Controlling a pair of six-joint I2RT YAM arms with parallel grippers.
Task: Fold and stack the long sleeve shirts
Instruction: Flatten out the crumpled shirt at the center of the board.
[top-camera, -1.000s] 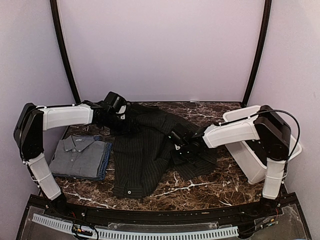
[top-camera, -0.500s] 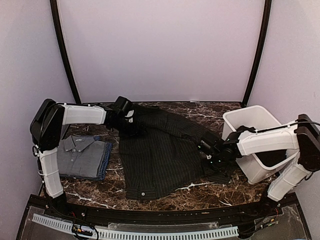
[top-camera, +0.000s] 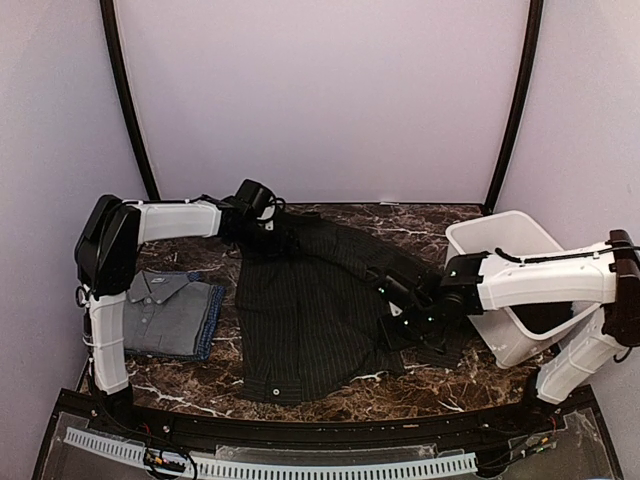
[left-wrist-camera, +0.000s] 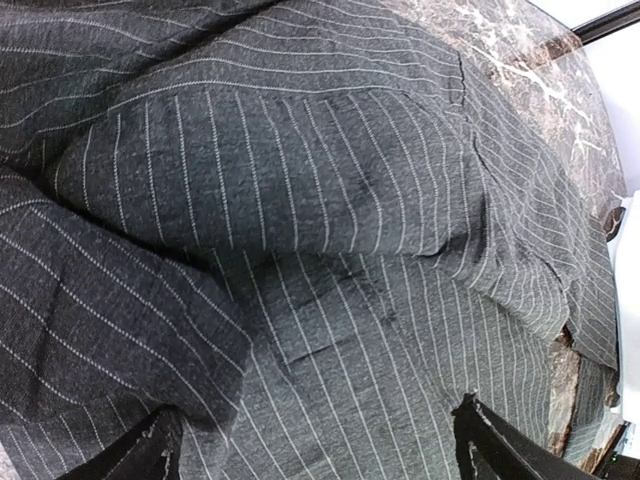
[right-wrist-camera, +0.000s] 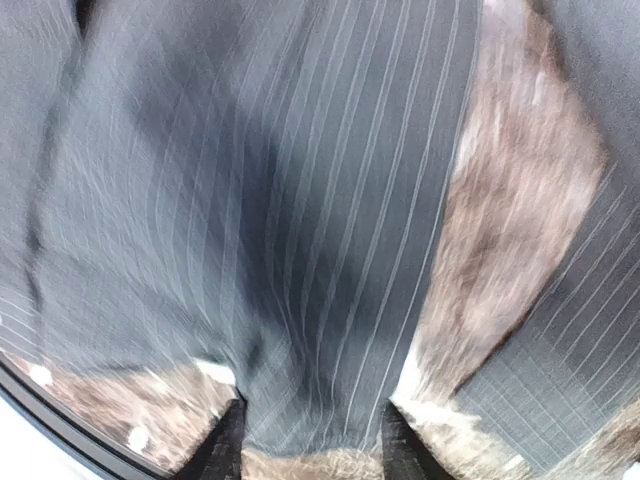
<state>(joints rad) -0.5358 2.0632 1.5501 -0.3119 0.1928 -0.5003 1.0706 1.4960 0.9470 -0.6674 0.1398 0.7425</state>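
At the left edge of the counter, toward the front, a plain grey shirt (top-camera: 155, 305) lies folded with its collar showing. It rests on a folded blue shirt (top-camera: 211, 322), whose edge peeks out along the right side. By the look of it, two garments are already folded and stacked.

Behind that stack, the left gripper (top-camera: 262, 222) reaches to the back edge, left of centre, over the collar end of the pinstriped shirt (top-camera: 310, 320). In its wrist view the fingertips (left-wrist-camera: 150, 452) stand wide apart at the two bottom corners. Rumpled striped cloth lies under and between them but is not pinched, so this claw is wide and holds nothing.

The pinstriped shirt fills the middle of the counter, opened out roughly flat from the back edge to near the front edge. Its right side is bunched in folds.

The right gripper (top-camera: 398, 305) sits low on that bunched side, right of centre. Its wrist view is blurred, but a strip of striped cloth, probably a sleeve, runs between the fingers (right-wrist-camera: 228, 445), which stand partly open and are releasing it.

A white tub (top-camera: 470, 240) leans at the right edge; its contents cannot be made out.

The third shirt seems only at the spreading-out stage. Its sleeves and body are not yet folded, and it has yet to go on the stack.
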